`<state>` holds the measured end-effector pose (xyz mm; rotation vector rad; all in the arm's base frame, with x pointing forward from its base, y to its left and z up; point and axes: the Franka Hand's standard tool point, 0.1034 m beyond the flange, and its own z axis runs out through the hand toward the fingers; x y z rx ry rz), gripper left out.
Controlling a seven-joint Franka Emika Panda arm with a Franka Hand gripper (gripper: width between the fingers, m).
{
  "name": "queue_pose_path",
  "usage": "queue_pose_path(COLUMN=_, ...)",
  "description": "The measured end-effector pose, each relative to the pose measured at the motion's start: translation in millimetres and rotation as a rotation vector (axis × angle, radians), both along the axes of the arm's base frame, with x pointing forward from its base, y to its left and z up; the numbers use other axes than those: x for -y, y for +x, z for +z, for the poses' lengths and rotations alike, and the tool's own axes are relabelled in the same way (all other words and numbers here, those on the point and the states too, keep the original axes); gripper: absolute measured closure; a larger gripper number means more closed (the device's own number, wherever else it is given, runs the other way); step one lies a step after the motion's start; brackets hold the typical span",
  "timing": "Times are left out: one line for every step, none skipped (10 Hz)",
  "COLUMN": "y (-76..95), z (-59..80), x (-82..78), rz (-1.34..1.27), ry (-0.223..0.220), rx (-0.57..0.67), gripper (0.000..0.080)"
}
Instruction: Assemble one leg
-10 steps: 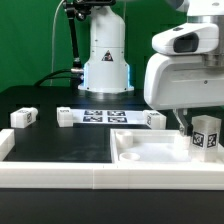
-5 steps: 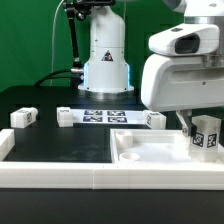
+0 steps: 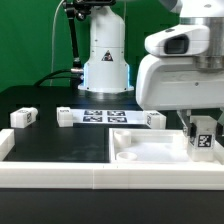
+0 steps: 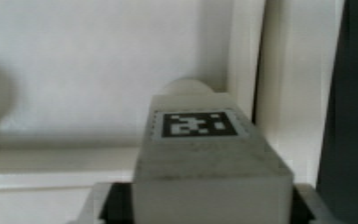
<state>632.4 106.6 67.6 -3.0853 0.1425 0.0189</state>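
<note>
My gripper [image 3: 202,135] is shut on a leg [image 3: 204,137], a small white block with a square black-and-white tag, and holds it in the near right corner of the large white board with the raised rim [image 3: 150,155]. In the wrist view the leg [image 4: 202,145] fills the space between the dark fingers [image 4: 114,203], tag up, inside the board's rim [image 4: 247,60]. Three other legs lie on the black table: one at the exterior view's left [image 3: 24,117], one by the marker board [image 3: 65,116] and one behind the white board [image 3: 154,119].
The marker board [image 3: 105,116] lies in front of the arm's white base [image 3: 106,70]. A white rail [image 3: 50,178] runs along the front edge of the table, with a short white wall [image 3: 6,140] at the exterior view's left.
My gripper with the leg has moved slightly toward the exterior view's left with the white board. Nothing else has moved.
</note>
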Motion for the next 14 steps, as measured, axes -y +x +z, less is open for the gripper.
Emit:
queue_pose_path(y=0.1, z=-0.1, x=1.5, rz=-0.112, ry=0.0, rx=-0.007, gripper=0.051)
queue_pose_path(y=-1.3, z=-0.1, x=3.4, rz=-0.252, ry=0.005, rx=-0.026, gripper=0.051)
queue_pose_path(y=-1.9, z=0.2, x=4.7, rz=-0.342, ry=0.0, rx=-0.042, gripper=0.0509)
queue_pose_path(y=-2.4, z=0.4, x=5.6, rz=-0.418, ry=-0.007, rx=-0.049, gripper=0.0509)
queue_pose_path(y=-3.1, z=0.8, x=7.7, rz=-0.51, ry=-0.017, rx=-0.052, gripper=0.0507)
queue_pose_path(y=-4.0, z=1.1, x=11.0, rz=-0.566, ry=-0.028, rx=-0.052, gripper=0.0499)
queue_pose_path(y=-4.6, z=1.4, x=15.0, rz=-0.613, ry=-0.04, rx=-0.056, gripper=0.0497)
queue_pose_path(y=-4.9, z=1.5, x=17.6, rz=-0.64, ry=-0.045, rx=-0.058, gripper=0.0497)
queue_pose_path(y=-4.9, z=1.4, x=18.1, rz=-0.637, ry=-0.046, rx=-0.058, gripper=0.0497)
queue_pose_path(y=-4.9, z=0.8, x=17.9, rz=-0.638, ry=-0.045, rx=-0.058, gripper=0.0424)
queue_pose_path(y=-4.8, z=0.8, x=17.8, rz=-0.638, ry=-0.045, rx=-0.057, gripper=0.0424)
queue_pose_path(y=-4.8, z=0.7, x=17.7, rz=-0.638, ry=-0.045, rx=-0.057, gripper=0.0231)
queue_pose_path(y=-4.8, z=0.7, x=17.7, rz=-0.638, ry=-0.045, rx=-0.057, gripper=0.0175)
queue_pose_path(y=-4.8, z=0.6, x=17.7, rz=-0.638, ry=-0.045, rx=-0.057, gripper=0.0175)
